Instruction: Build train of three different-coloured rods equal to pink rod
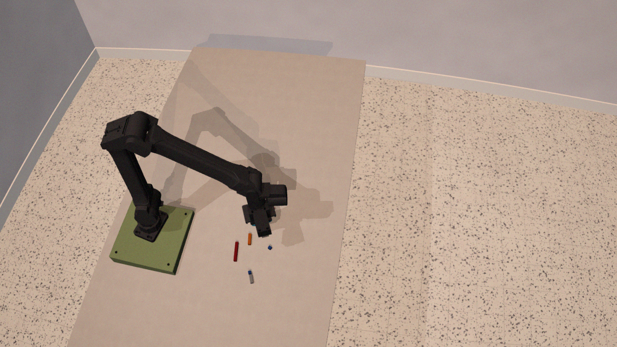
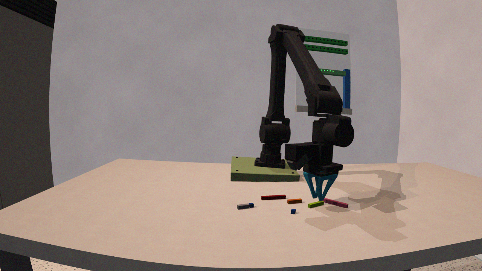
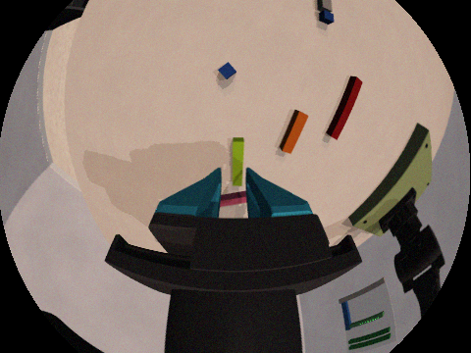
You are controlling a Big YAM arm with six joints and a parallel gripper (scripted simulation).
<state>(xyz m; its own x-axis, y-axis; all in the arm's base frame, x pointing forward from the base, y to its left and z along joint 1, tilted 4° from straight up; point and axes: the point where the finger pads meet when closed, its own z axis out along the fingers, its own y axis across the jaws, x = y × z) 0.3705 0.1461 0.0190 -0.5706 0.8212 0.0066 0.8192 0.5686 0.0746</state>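
With its fingers set narrowly apart and holding nothing, the gripper [image 3: 234, 184] hangs low over the lime rod's [image 3: 238, 157] near end. That rod runs straight ahead, lengthwise between the fingers, well inside every tabletop [image 2: 134, 209] edge; the pink rod [image 2: 336, 203] lies crosswise beneath.

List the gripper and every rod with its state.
gripper: slightly open, holding nothing, low over the lime rod's end
lime rod: flat, angled to pink
pink rod: flat
orange rod: flat, alone
red rod: flat, alone
grey rod: flat
blue rod: at grey's end
second blue rod: alone
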